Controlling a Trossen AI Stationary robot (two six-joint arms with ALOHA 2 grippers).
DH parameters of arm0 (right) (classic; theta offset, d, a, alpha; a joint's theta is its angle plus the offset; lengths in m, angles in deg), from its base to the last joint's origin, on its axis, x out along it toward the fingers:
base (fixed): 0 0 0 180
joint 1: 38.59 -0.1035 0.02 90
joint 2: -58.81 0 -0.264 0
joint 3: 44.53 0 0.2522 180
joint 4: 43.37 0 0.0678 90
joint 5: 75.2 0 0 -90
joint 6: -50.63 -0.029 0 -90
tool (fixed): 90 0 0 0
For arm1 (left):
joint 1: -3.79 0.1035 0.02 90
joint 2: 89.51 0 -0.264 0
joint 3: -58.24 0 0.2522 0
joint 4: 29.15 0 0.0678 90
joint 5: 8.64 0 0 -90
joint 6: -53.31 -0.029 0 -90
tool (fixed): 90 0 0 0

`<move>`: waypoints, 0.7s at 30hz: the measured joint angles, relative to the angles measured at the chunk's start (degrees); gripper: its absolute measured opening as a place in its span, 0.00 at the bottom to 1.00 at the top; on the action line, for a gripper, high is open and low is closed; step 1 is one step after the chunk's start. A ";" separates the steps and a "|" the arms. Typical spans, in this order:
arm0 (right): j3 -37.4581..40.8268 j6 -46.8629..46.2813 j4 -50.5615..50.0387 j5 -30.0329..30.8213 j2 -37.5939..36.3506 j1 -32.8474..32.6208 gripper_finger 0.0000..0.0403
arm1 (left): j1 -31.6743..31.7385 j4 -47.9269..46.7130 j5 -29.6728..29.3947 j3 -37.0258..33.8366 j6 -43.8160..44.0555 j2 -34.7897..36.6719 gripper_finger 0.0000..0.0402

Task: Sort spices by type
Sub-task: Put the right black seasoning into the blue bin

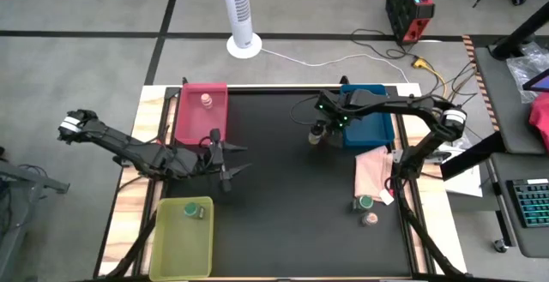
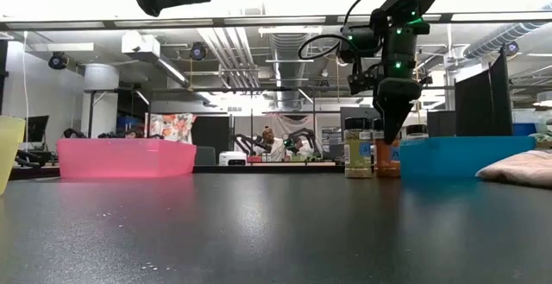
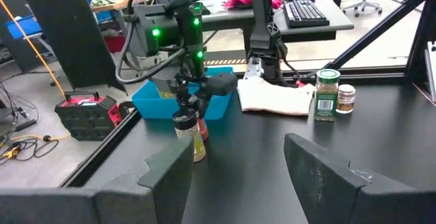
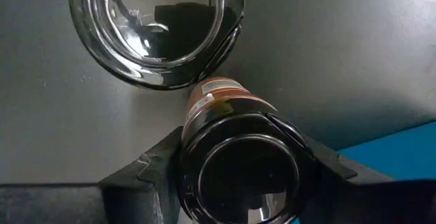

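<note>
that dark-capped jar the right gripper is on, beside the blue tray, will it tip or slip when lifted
The dark-capped jar is tall and narrow, so a sideways nudge would probably tip it, possibly into the neighbouring jar close beside it. Its smooth, shiny cap looks slippery, but the right gripper has fingers on both sides of it. Once tipped, its round body would likely roll on the table.

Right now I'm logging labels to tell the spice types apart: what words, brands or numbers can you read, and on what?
None can be read.
Green-lidded jar with a green-and-white label: print too small.
Small brown-labelled jar beside it: blurred.
Dark-capped jar with reddish contents in the right gripper: label seen only edge-on.
Red equipment case on the floor: no legible marking.
</note>
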 joint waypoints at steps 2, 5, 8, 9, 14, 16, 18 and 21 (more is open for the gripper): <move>-0.25 -0.97 -2.09 0.02 -0.77 0.00 0.50 | 0.00 0.00 0.00 0.00 0.06 0.00 0.53; -1.06 -2.66 -3.32 0.39 -2.43 0.00 0.52 | 0.00 0.00 -0.02 0.00 0.06 0.00 0.53; -1.45 -3.93 -5.39 0.39 -4.33 0.00 0.51 | 0.00 0.00 -0.02 0.00 0.06 0.00 0.53; -1.71 -4.04 -5.65 0.37 -5.05 0.00 0.51 | 0.00 0.00 -0.02 0.00 0.06 0.00 0.53; -3.33 -6.05 -8.32 0.40 -9.18 0.00 0.49 | 0.00 0.00 -0.02 0.00 0.39 0.00 0.53; -4.21 -7.51 -9.60 0.40 -10.97 -0.02 0.50 | 0.00 0.00 -0.02 0.00 0.44 0.00 0.53; -5.19 -9.01 -11.64 0.47 -12.87 -0.01 0.50 | 0.00 0.00 -0.04 0.00 0.44 0.00 0.53; -6.69 -12.63 -15.35 3.42 -15.15 -0.02 0.50 | 0.00 0.00 -0.08 0.00 0.32 0.00 0.53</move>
